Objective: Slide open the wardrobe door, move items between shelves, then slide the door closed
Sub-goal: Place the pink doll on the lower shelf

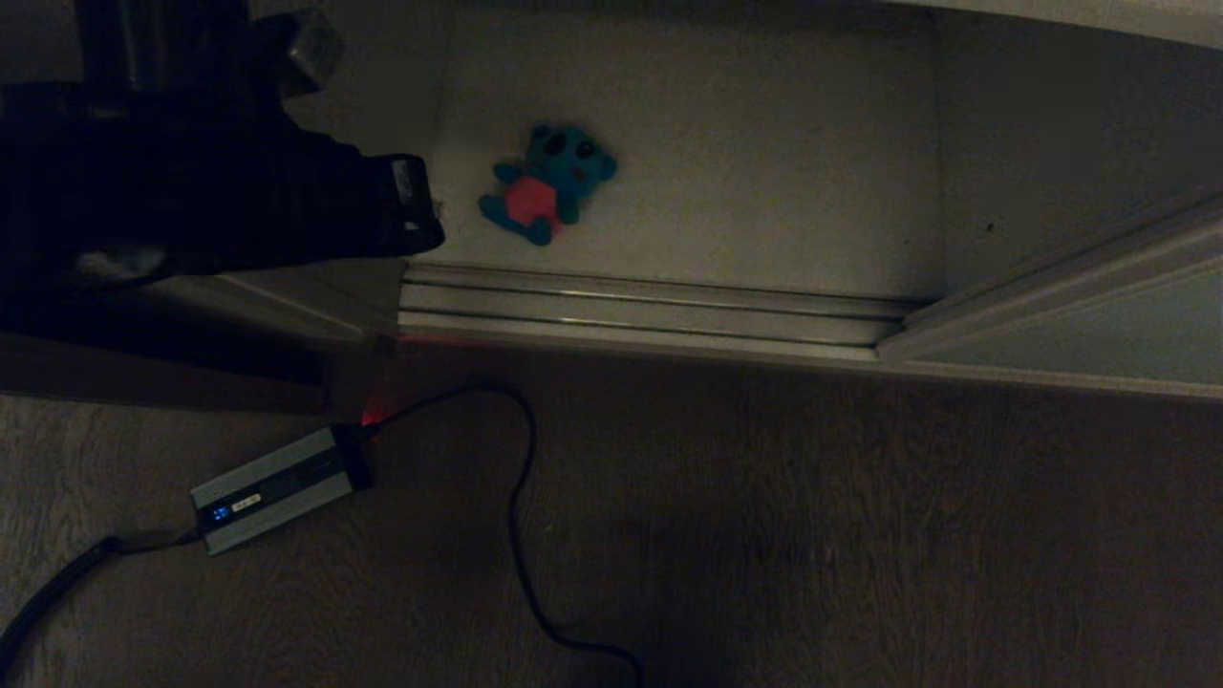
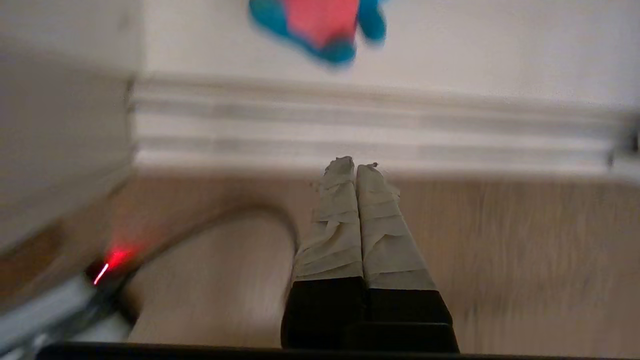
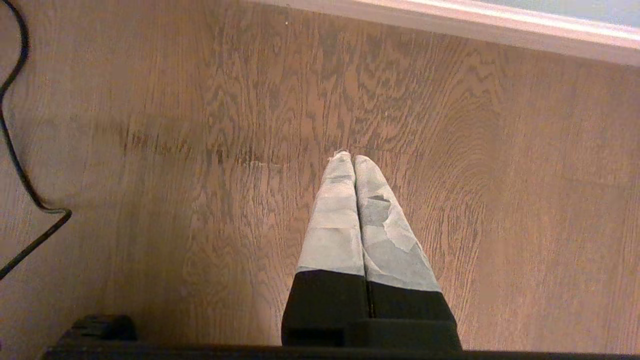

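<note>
Left gripper (image 2: pixel 355 167) pressed together, empty, above floor; teal plush (image 1: pixel 549 182) on shelf (image 1: pixel 764 143).

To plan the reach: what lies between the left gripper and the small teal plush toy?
In the left wrist view, the ribbed metal floor track lies between the shut left gripper and the small teal plush toy.

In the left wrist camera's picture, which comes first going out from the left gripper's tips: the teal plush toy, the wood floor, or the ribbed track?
From the left gripper, fingers shut:
1. Wood floor, right under it.
2. Ribbed floor track, just past the tips.
3. Teal plush toy, beyond the track, on the white shelf.
</note>
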Robot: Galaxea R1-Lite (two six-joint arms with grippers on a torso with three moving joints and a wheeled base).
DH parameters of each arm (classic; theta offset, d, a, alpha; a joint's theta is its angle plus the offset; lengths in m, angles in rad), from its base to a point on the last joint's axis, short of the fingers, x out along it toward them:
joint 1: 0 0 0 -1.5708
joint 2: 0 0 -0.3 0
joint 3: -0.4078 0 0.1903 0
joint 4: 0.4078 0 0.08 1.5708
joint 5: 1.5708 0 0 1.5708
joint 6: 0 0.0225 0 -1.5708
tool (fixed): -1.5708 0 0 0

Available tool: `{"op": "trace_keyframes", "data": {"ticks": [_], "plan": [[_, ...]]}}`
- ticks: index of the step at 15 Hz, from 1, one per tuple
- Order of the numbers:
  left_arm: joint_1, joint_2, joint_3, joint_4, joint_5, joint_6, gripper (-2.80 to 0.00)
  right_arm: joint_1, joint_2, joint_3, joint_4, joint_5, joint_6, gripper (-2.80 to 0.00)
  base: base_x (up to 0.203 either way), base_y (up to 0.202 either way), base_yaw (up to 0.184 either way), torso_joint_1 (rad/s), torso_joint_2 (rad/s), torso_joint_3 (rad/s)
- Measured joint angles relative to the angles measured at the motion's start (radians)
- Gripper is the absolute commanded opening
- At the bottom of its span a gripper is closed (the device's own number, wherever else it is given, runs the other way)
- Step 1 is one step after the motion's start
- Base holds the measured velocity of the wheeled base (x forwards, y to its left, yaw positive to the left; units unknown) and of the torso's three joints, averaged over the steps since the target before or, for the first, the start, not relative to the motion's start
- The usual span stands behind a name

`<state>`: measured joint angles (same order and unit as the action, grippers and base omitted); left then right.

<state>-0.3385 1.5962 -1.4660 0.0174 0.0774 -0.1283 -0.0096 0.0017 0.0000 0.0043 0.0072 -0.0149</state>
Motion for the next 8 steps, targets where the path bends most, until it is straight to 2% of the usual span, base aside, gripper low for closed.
{"op": "trace_keyframes", "data": {"ticks": [3,8], "plan": [[-0.001,-0.121,0.071,0.158,-0.048,0.004,-2.8,0.0,0.0,0.0,0.0,0.0,0.0,-2.8,0.0,0.0,0.0,0.001,0.0,0.188],[-0.002,-0.297,0.178,0.397,-0.265,0.004,-2.8,-0.001,0.0,0.0,0.0,0.0,0.0,-2.8,0.0,0.0,0.0,0.002,0.0,0.203]]}}
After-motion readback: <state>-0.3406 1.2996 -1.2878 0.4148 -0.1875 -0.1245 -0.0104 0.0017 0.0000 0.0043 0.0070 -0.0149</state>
